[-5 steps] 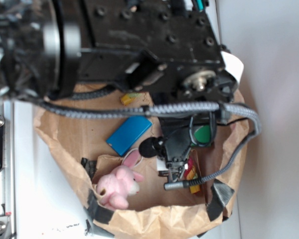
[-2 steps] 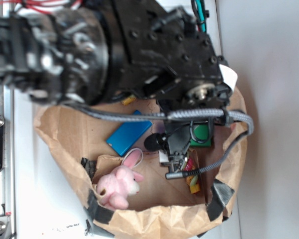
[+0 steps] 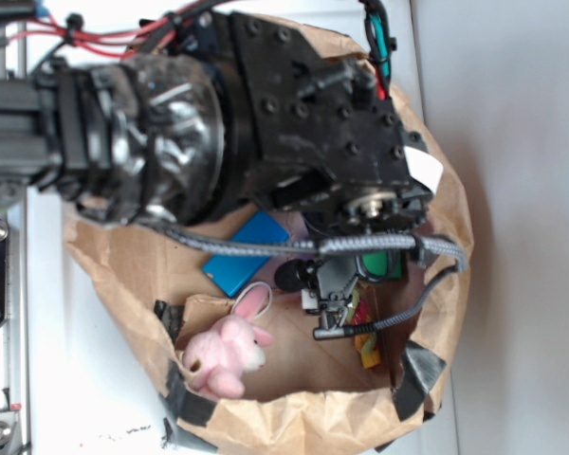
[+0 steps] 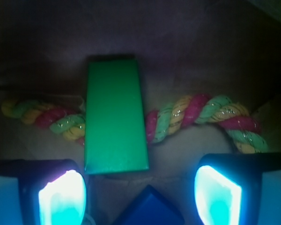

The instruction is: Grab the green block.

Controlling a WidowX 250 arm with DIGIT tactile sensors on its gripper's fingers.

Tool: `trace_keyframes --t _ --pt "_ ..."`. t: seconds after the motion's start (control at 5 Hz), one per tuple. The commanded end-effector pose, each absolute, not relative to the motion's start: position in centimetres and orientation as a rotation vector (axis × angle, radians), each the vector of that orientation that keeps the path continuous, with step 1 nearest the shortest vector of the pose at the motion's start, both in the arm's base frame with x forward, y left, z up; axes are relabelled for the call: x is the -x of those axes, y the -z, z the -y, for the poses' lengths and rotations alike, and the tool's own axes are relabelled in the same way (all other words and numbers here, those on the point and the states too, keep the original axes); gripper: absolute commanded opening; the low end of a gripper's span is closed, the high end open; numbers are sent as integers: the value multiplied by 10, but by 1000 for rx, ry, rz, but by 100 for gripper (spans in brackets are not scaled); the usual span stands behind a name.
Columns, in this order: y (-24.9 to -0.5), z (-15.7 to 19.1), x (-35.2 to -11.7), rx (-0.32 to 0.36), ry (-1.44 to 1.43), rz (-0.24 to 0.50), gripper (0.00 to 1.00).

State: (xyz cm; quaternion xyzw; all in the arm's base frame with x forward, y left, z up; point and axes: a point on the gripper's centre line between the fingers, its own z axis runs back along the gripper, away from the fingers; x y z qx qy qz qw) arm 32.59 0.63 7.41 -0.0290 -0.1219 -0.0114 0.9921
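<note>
Your gripper [image 4: 140, 192] hangs open, the green block [image 4: 115, 116] lying lengthwise ahead across the braided rope [image 4: 203, 117]. Shift left until both pads straddle its long sides (not the rope), then descend. The exterior view shows only a sliver of block [image 3: 384, 264] under the arm.

Exterior: overhead, looking down past the arm.
Wrist: close, looking forward between the fingers.
Shared: green block [image 3: 383, 264] [image 4: 114, 115].
</note>
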Motion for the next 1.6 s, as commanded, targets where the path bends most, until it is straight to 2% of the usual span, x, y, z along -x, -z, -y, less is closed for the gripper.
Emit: trace_keyframes --t 0.0,0.6,1.4 --pt "-79 8 -325 58 57 245 100" --pt "-83 19 -322 71 59 241 100" --pt "-69 14 -344 18 28 258 100"
